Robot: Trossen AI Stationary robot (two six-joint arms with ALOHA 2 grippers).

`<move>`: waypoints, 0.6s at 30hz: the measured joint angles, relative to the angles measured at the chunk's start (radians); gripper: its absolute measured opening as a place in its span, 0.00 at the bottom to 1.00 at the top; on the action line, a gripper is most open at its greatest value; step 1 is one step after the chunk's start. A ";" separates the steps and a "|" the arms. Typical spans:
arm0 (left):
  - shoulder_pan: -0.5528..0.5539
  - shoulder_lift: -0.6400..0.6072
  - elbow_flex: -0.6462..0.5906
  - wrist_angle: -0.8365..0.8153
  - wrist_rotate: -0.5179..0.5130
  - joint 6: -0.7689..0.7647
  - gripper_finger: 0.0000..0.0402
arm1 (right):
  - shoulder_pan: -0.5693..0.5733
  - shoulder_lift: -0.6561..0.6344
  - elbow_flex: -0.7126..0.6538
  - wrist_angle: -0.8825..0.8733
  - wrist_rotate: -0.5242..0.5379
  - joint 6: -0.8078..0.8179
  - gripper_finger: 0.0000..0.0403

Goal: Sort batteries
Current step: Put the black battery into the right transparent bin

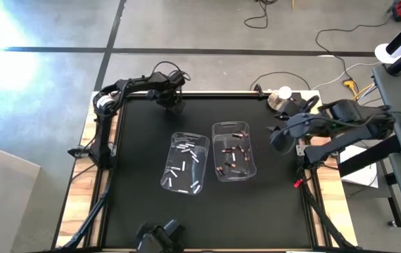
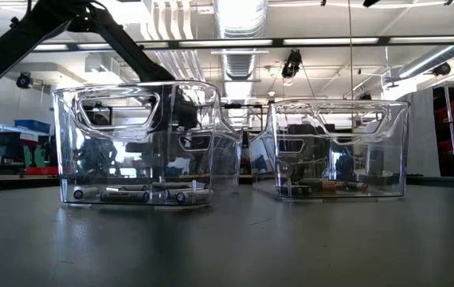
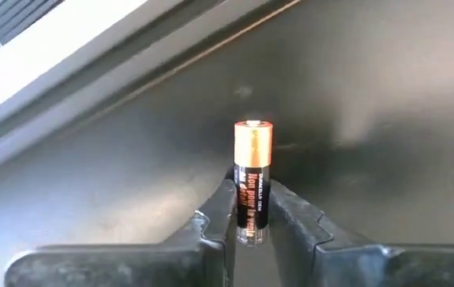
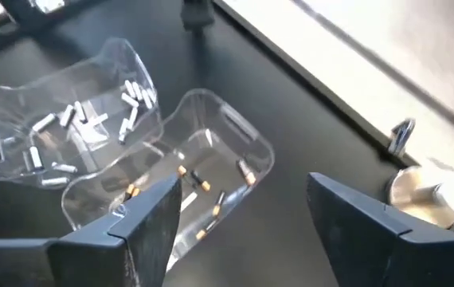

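Note:
A dark battery with a copper end (image 3: 252, 171) is held above the black mat near the table's far edge, and my left gripper (image 1: 171, 102) is shut on it, pointing down. In the middle of the mat stand two clear bins. The left bin (image 1: 174, 177) holds several white batteries (image 1: 188, 151), the right bin (image 1: 217, 132) several dark, copper-ended batteries (image 1: 232, 156). My right gripper (image 4: 243, 191) hangs open and raised at the right bin's right side, with nothing between its fingers. My left gripper pinches the battery's black half (image 3: 249, 219) between its two fingers, one on each long side. The fingers come from above, pointing down, and lie across the battery. The copper end (image 3: 253, 143) sticks out past the fingertips. The battery appears to be clear of the mat.
A round metal object (image 1: 279, 98) sits at the table's far right corner. A dark device (image 1: 162, 235) stands at the near edge. A wooden border (image 1: 81, 176) frames the mat. Bare mat lies left of the bins and toward the near edge.

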 joint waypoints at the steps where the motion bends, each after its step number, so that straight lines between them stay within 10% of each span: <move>1: -0.007 0.002 0.017 -0.003 0.000 0.019 0.11 | 0.000 -0.009 0.008 0.000 0.012 -0.018 0.64; 18: -0.456 -0.222 0.271 0.288 0.033 0.062 0.08 | 0.000 -0.035 0.062 0.031 0.069 -0.332 0.62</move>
